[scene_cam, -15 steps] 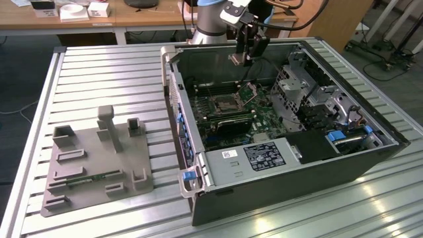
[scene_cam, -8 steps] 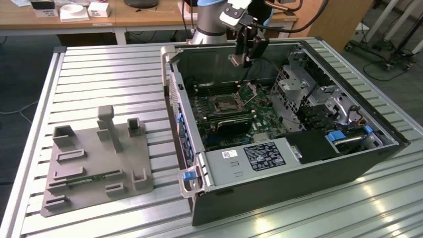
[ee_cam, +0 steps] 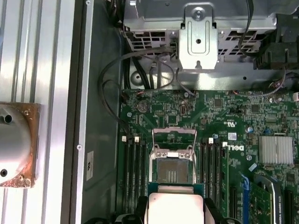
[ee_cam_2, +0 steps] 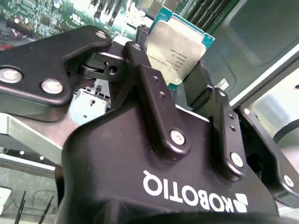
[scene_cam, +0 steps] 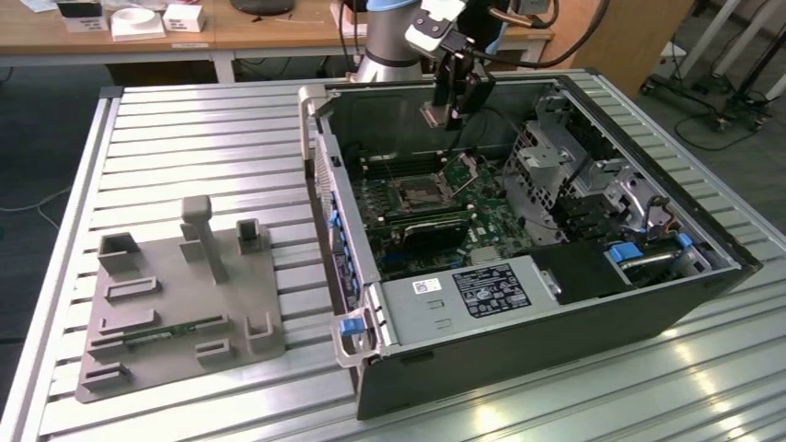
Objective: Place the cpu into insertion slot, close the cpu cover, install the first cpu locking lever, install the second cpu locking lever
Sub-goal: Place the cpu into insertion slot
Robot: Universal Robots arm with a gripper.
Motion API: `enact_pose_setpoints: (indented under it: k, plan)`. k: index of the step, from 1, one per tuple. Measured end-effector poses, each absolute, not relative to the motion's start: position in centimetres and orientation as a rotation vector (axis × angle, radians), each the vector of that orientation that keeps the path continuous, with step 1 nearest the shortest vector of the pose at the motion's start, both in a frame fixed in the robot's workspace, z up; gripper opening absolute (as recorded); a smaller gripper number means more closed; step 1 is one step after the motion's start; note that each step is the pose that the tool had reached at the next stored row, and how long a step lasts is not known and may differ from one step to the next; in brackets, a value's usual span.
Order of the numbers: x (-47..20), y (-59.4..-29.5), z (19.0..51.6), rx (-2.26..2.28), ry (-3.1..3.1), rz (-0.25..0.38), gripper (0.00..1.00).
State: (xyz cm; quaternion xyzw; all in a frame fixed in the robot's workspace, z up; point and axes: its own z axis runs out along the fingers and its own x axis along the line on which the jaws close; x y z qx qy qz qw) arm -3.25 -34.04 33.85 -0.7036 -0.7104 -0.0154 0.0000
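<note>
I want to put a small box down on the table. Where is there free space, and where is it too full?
Free: the slatted table between the grey fixture and the table's far edge, on the exterior view's left of the computer case; also the strip in front of the case. Crowded: inside the case, where the gripper holds the cpu.

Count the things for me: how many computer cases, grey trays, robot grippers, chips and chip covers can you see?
computer case: 1
grey tray: 1
gripper: 1
cpu, held in the gripper: 1
cpu cover, standing open: 1
Total: 5
</note>
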Motion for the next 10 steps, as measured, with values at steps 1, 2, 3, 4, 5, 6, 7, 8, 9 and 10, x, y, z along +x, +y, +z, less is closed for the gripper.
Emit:
enact_pose_setpoints:
  k: [1, 2, 3, 4, 5, 6, 7, 8, 9, 10]
  plan:
    - [-3.25, -34.05, 33.78, -2.211, -2.226, -0.043, 0.54]
    - [-3.25, -34.05, 33.71, -2.213, -2.221, -0.04, 0.54]
    - [-3.25, -34.05, 33.66, -2.214, -2.219, -0.038, 0.54]
    - [-3.25, -34.05, 33.62, -2.215, -2.217, -0.037, 0.54]
    - [-3.24, -34.05, 33.59, -2.215, -2.217, -0.036, 0.54]
    - [-3.24, -34.05, 33.58, -2.215, -2.217, -0.036, 0.54]
    - [-3.23, -34.05, 33.56, -2.215, -2.217, -0.036, 0.54]
    - [-3.23, -34.05, 33.56, -2.215, -2.217, -0.036, 0.54]
    - [-3.23, -34.05, 33.56, -2.215, -2.217, -0.036, 0.54]
    - [-3.23, -34.05, 33.55, -2.215, -2.217, -0.036, 0.54]
